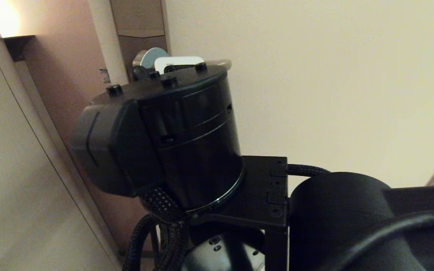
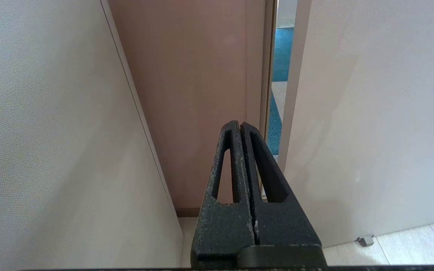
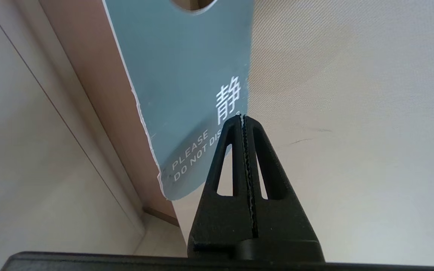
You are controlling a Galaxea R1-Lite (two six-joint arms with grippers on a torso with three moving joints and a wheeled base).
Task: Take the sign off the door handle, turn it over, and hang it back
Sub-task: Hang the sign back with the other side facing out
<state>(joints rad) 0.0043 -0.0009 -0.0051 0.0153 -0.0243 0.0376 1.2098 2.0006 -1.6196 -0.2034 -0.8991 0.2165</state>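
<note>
Right gripper (image 3: 243,117) pinched shut on sign (image 3: 187,75) edge; card's long axis runs up toward handle (image 1: 220,63). Left gripper (image 2: 240,124) closed, empty, parked.

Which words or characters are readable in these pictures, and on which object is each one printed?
"静" – on the blue side of the sign.
"PLEASE DO NOT DIS…" – on the same sign; the rest is hidden behind the right gripper.
A small mark on the white object in the head view: too small to read.

The door handle (image 1: 222,63) sticks out from the brown lock plate (image 1: 138,22), the sign (image 3: 187,75) just beside it
</note>
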